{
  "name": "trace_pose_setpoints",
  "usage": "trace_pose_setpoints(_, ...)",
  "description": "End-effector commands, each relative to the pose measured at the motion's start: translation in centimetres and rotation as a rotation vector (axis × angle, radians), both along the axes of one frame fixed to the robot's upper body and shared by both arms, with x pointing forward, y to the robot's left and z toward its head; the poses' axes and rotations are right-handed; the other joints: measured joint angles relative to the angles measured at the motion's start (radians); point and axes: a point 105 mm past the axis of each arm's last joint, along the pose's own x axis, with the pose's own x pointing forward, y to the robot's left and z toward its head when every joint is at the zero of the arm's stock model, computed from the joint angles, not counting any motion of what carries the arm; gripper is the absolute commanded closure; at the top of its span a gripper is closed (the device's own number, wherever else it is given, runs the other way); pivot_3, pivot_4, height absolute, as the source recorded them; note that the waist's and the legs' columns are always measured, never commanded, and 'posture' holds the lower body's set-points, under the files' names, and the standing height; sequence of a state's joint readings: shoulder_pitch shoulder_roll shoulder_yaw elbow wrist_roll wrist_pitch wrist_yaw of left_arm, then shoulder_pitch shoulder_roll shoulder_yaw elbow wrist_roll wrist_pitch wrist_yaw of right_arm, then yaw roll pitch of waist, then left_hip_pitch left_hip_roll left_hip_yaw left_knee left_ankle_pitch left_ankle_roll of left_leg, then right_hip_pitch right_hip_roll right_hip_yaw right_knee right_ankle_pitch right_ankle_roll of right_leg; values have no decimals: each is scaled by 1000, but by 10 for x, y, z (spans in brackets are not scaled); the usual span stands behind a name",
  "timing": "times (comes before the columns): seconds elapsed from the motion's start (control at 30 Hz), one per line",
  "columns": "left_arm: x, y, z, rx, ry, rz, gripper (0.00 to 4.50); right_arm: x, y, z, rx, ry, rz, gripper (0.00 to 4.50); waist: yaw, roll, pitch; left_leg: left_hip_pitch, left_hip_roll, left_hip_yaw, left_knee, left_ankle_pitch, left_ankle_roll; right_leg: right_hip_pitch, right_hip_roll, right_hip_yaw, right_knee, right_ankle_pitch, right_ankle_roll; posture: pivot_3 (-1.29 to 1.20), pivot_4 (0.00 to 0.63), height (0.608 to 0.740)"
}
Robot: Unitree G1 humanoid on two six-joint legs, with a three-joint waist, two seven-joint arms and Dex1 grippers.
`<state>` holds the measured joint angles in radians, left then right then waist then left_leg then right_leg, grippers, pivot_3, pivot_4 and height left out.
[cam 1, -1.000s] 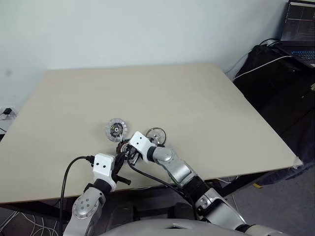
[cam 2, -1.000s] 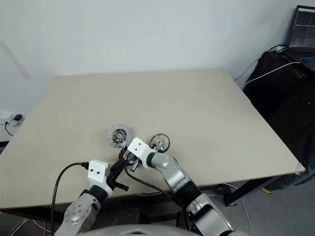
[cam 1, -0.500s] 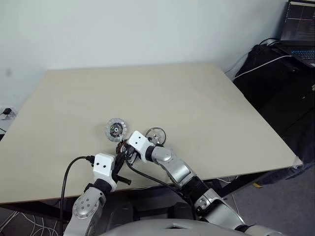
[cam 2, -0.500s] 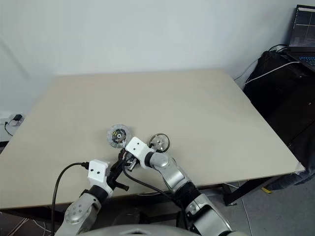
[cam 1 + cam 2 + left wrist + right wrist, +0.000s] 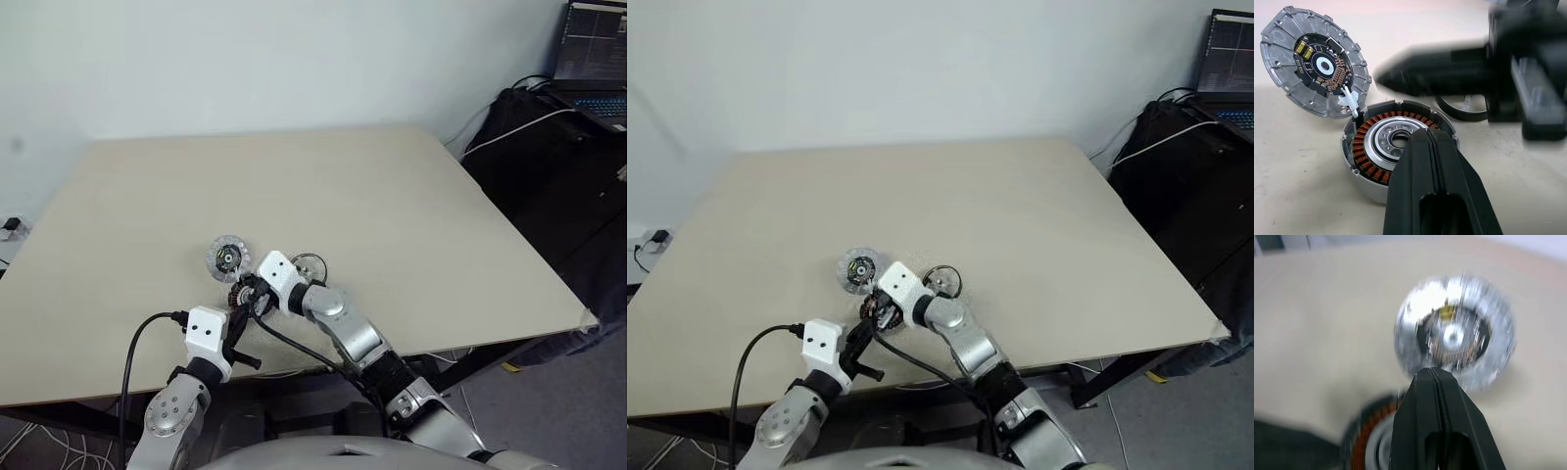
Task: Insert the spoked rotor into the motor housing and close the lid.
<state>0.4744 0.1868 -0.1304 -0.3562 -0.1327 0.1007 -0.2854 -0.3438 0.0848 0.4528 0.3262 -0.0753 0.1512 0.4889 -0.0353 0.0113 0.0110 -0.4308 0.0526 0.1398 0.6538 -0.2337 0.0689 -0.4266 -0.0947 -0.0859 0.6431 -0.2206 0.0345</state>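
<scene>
Left arm: reaches forward from the near left edge of the table [image 5: 411, 215], wrist level, a black cable looping off its white wrist block.
Left gripper [image 5: 1422, 139]: fingers pressed together with nothing between them, the tip just over the near rim of the motor housing [image 5: 1376, 147]; whether it touches the rim I cannot tell.
Right arm: comes in from the near right and bends across toward the left, ending just beyond the left gripper.
Right gripper [image 5: 1430, 373]: fingers closed flat against each other, empty, pointing left and slightly down over the housing toward the lid [image 5: 1454, 333].
Motor housing: one; a dark ring of copper windings around a silvery centre, open on top, sitting on the table near the front edge, between the two grippers.
Lid: one; a ridged silver disc, black-centred face showing, just beyond and left of the housing, tilted, its lower edge at the housing's far rim.
Spoked rotor [image 5: 312, 264]: one; a thin-rimmed wheel lying on the table just right of the housing, partly hidden behind the right wrist.
Grippers: two, both closed and empty.
</scene>
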Motion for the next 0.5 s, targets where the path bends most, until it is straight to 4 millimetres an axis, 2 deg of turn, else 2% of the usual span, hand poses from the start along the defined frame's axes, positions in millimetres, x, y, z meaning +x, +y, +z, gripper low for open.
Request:
trace_pose_setpoints(0.03,4,-4,11,-7,-49,-15,4500,7,2,18,49,-60,-21,4487,0,0,0,0,0,0,0,0,0,0,0,0,0,0,0,0,0,740)
trace_pose_setpoints(0.13,3,-4,11,-7,-49,-13,4500,6,4,16,41,-58,-14,4487,-1,-1,0,0,0,1,0,0,0,0,0,1,0,0,-1,0,0,740)
trace_pose_setpoints(0.2,3,-4,12,-7,-49,-12,4500,5,3,6,-12,-45,-9,4487,-1,-1,0,0,0,1,0,0,0,0,0,1,0,0,-1,0,0,740)
trace_pose_setpoints(0.33,4,-4,12,-7,-51,-9,4500,-3,-8,-39,-226,40,21,4487,0,-1,0,0,0,1,0,0,0,0,0,0,0,0,-1,0,0,740)
trace_pose_setpoints(0.4,4,-4,12,-7,-52,-7,4500,-7,-14,-52,-279,75,34,4487,0,0,0,0,0,1,1,0,0,0,0,0,0,1,-1,0,0,740)
trace_pose_setpoints(0.5,4,-3,12,-7,-51,-6,4500,-7,-16,-51,-277,80,30,4487,0,0,-3,1,0,1,1,0,0,0,0,1,0,1,-1,0,0,740)
